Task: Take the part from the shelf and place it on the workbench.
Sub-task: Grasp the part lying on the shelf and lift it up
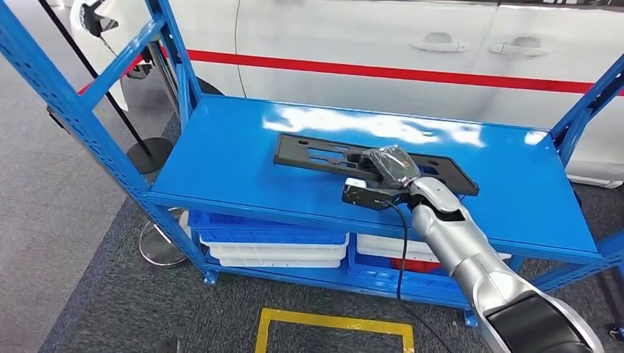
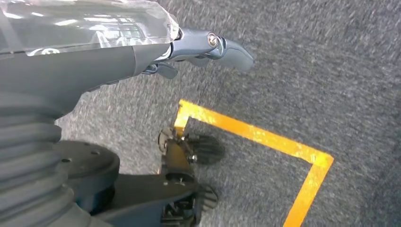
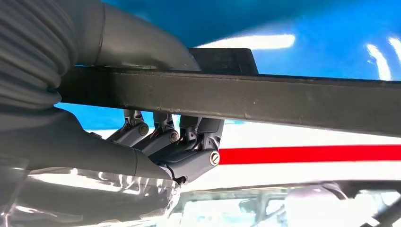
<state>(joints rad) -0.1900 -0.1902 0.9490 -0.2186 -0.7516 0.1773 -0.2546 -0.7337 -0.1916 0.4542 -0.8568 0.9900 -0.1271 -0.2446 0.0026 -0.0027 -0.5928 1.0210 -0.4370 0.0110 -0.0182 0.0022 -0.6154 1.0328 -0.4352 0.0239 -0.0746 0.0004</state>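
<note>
A flat black part (image 1: 316, 156) with cut-outs is held lengthwise just above the top of the blue shelf (image 1: 221, 154). My right hand (image 1: 394, 170) sits over the part's near edge, a little right of its middle. In the right wrist view the thumb lies on one face of the part's long edge (image 3: 283, 101) and the dark fingers (image 3: 177, 142) curl against the other face, so the hand (image 3: 156, 156) grips it. My left hand (image 2: 189, 52) hangs over grey carpet, fingers apart, holding nothing.
Blue and white bins (image 1: 272, 246) sit on the shelf's lower level. A white car with a red stripe (image 1: 368, 44) stands close behind the shelf. Blue uprights (image 1: 66, 103) frame both ends. Yellow floor tape (image 1: 331, 323) marks a square before the shelf.
</note>
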